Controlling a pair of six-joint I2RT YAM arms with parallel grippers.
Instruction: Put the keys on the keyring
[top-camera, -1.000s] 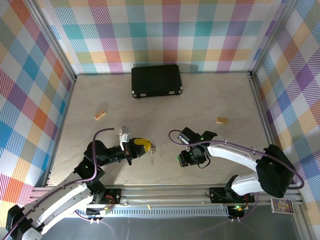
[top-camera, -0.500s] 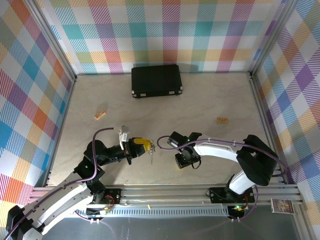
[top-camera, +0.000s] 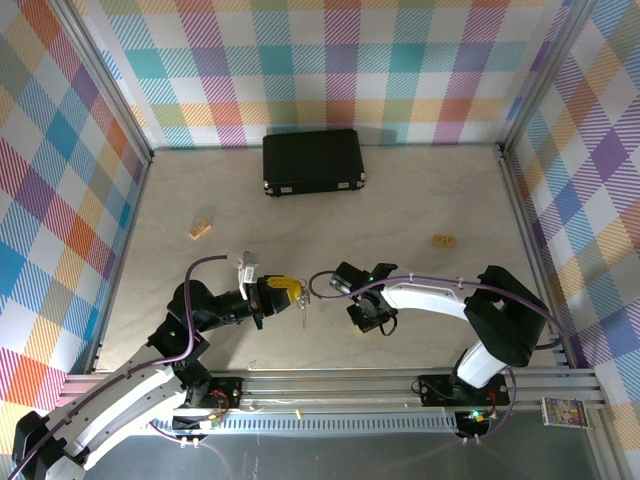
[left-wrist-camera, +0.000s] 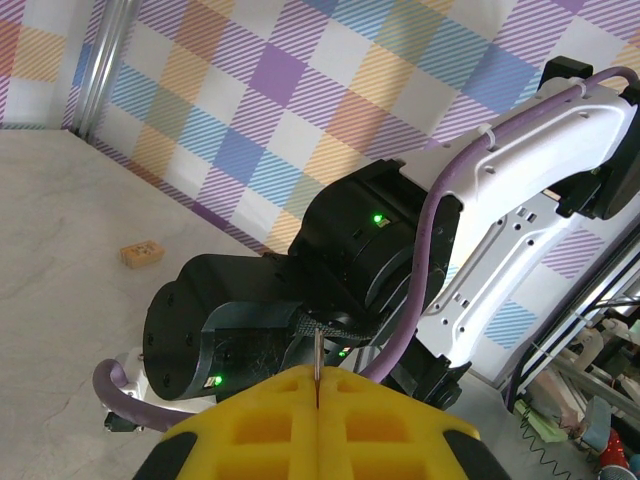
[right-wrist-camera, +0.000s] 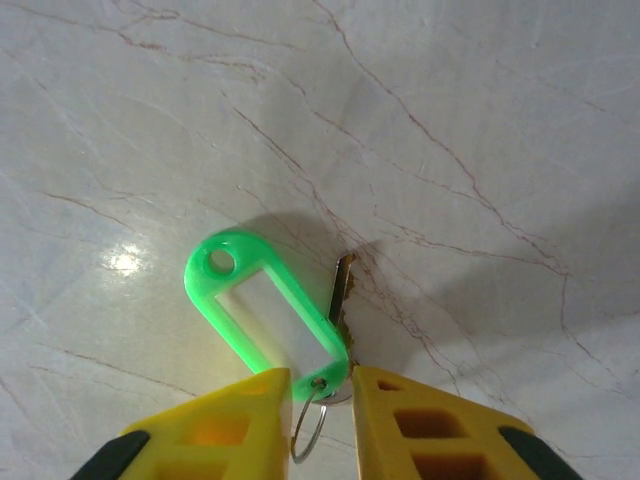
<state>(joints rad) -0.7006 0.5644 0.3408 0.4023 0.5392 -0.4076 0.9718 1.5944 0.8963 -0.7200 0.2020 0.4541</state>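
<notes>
Holding with left tool (left-wrist-camera: 316, 378): fingers pressed fully together on thin silver metal keyring (left-wrist-camera: 316, 350), seen edge-on, raised above pale marbled surface (top-camera: 420, 200). Right tool (right-wrist-camera: 320, 385): narrowed to a slim gap, closing around ring end of bright green plastic-tagged silver key (right-wrist-camera: 262, 305), close over surface, near left tool.

Overhead looks down; left wrist faces right arm (left-wrist-camera: 520, 200); right wrist close over table (right-wrist-camera: 450, 100)
</notes>
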